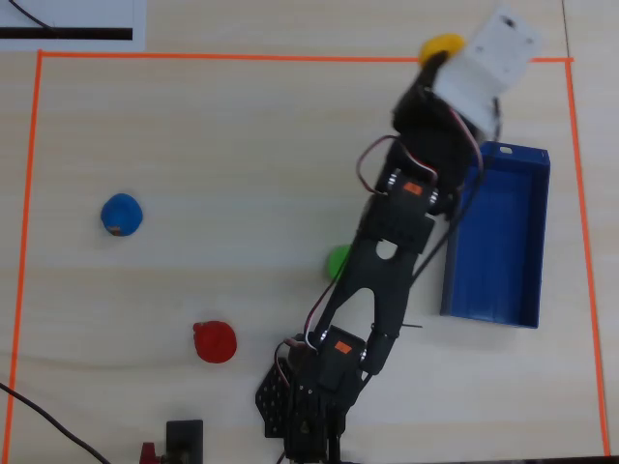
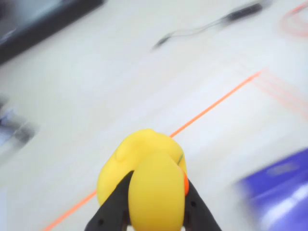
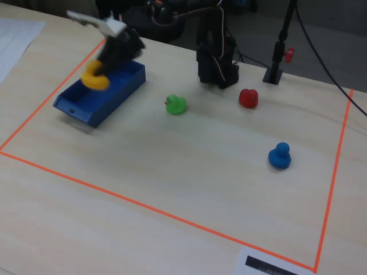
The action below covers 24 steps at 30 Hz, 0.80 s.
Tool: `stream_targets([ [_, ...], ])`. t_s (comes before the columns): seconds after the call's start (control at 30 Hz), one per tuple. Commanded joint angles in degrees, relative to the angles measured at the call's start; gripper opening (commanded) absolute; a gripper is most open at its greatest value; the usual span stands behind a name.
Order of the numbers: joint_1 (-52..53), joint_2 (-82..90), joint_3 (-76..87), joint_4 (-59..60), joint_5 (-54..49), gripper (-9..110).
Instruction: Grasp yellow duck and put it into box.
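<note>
My gripper (image 2: 156,195) is shut on the yellow duck (image 2: 144,159), whose body bulges out between the two black fingers (image 2: 113,207). The duck (image 1: 443,45) is lifted off the table. In the overhead view it shows at the top orange tape line, up and left of the blue box (image 1: 498,242). In the fixed view the duck (image 3: 95,78) and gripper (image 3: 102,71) appear in front of the box (image 3: 86,110). A blurred blue patch of the box (image 2: 284,187) lies at the lower right of the wrist view.
A green duck (image 1: 338,261) (image 3: 176,104) sits close beside the arm, left of the box in the overhead view. A red duck (image 1: 214,342) and a blue duck (image 1: 122,214) stand further left. Orange tape (image 1: 290,58) frames the work area. The arm base (image 1: 309,406) is at the bottom edge.
</note>
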Motion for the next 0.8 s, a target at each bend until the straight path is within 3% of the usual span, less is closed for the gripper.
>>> stream_targets([
  [0.0,13.71,-0.09,0.79,-7.38,-5.27,0],
  [0.3,27.33,-6.33,9.49,-14.68,-15.38,0],
  [0.77,25.93,-2.11,24.08,-8.44,-21.97,0],
])
